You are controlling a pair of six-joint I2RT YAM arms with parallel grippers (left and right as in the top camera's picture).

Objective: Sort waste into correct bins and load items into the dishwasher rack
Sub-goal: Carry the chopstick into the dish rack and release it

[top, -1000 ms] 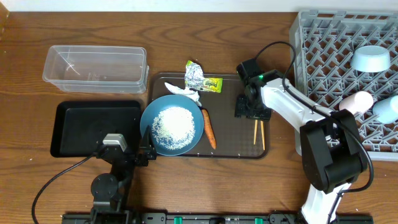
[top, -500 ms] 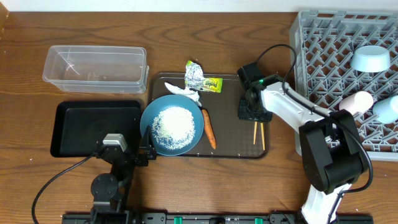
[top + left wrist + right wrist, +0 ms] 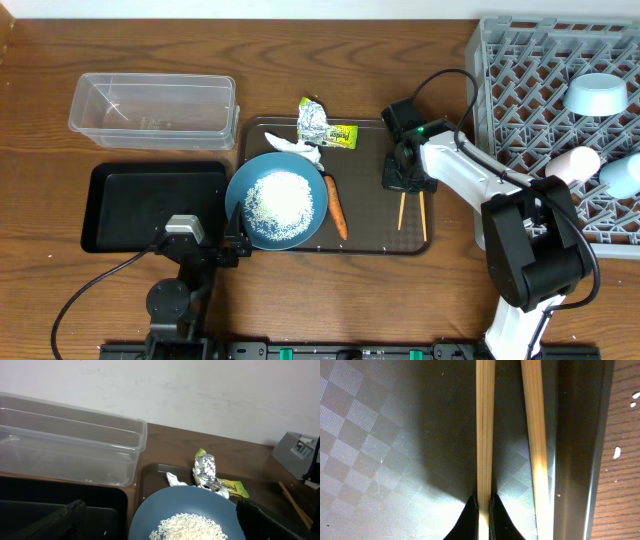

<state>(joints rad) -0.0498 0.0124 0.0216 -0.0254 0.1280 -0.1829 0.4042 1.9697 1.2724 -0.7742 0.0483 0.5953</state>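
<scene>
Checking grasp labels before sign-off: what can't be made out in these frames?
- Overhead: the top ends of the chopsticks lie hidden under the right gripper, so its grip is unreadable there.
- Right wrist: both sticks are cut by the top and bottom edges; whether the pinched chopstick is off the brown tray is unclear.
- Left wrist: the blue plate is cut by the bottom edge.
- Overhead: a cup is cut by the right edge.

No legible text, brand, number or sign in any view. Dark print on the yellow-green end of the foil wrapper, centre right of frame, is too blurred to read
</scene>
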